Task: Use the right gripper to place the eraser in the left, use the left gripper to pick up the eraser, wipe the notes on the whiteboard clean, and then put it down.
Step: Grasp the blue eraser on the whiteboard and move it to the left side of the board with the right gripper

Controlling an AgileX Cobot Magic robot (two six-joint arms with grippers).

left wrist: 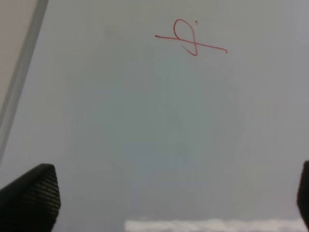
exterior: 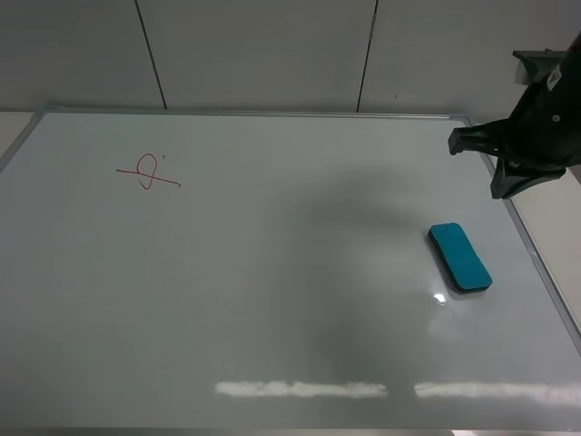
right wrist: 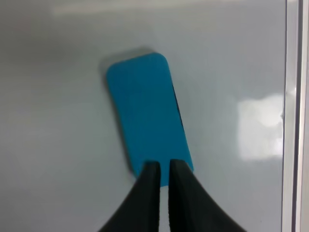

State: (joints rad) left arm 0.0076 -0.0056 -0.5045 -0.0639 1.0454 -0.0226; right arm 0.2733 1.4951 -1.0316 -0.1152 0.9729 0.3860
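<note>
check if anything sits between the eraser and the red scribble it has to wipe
Nothing visible does. The eraser lies near the right edge of the whiteboard, the notes are toward its far left corner, and the surface between them is bare.

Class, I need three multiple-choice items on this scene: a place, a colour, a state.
1. Where does the eraser lie? A. on the whiteboard, near its right edge; B. at its left edge; C. off the board.
2. What colour are the notes? A. blue; B. red; C. black.
3. How is the right gripper? A. wide open; B. shut on the eraser; C. shut, holding nothing.
Answers: 1 A, it rests just inside the right edge; 2 B, they are drawn in red; 3 C, its closed fingers hang above the eraser.
</note>
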